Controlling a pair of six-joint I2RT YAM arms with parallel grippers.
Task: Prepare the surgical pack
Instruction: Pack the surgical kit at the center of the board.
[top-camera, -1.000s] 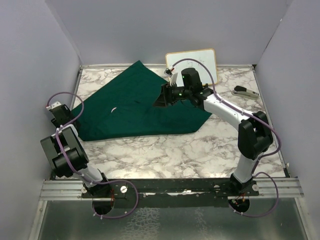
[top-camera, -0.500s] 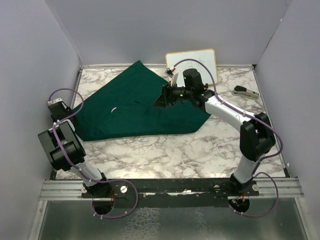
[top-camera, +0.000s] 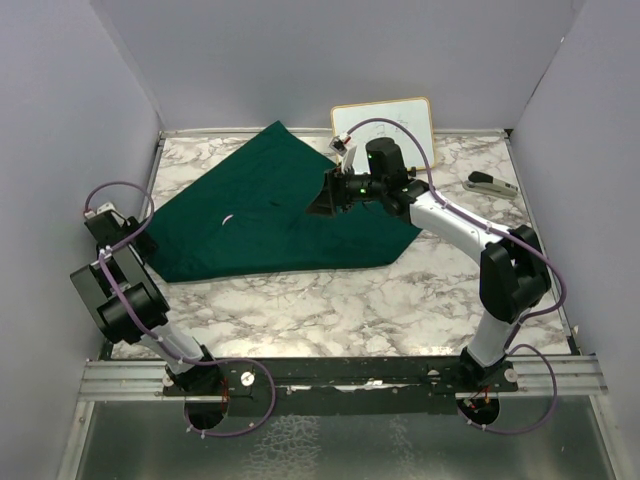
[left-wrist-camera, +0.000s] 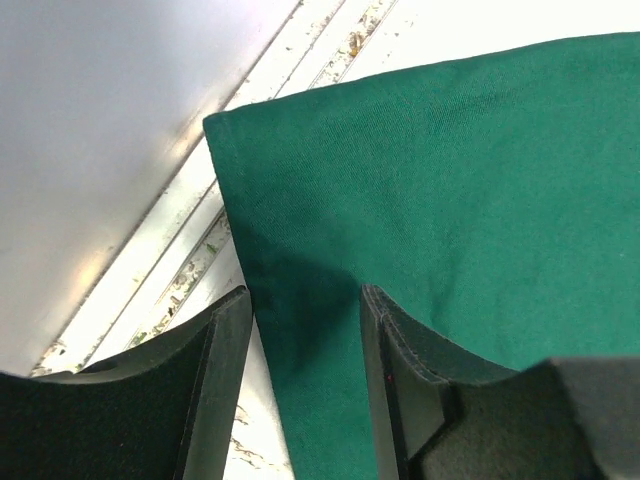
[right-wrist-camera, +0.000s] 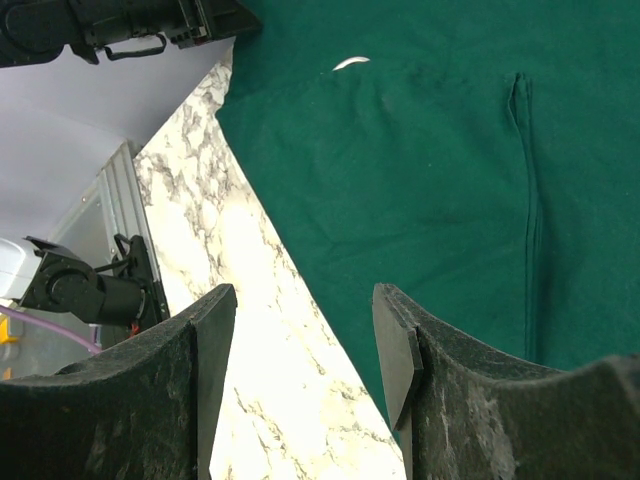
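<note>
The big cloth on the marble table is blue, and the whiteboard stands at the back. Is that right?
Not quite. The cloth is dark green, not blue, as the top view shows. It does lie on the marble table, and the whiteboard does stand at the back.

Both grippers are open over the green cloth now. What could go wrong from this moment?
The left gripper stands over the green cloth near its corner, beside the table rail; it may catch only the hem, or scrape the rail.
A small white scrap lies on the cloth; pulling could throw it off.
The right gripper works just before the whiteboard; swinging back might knock it.
</note>
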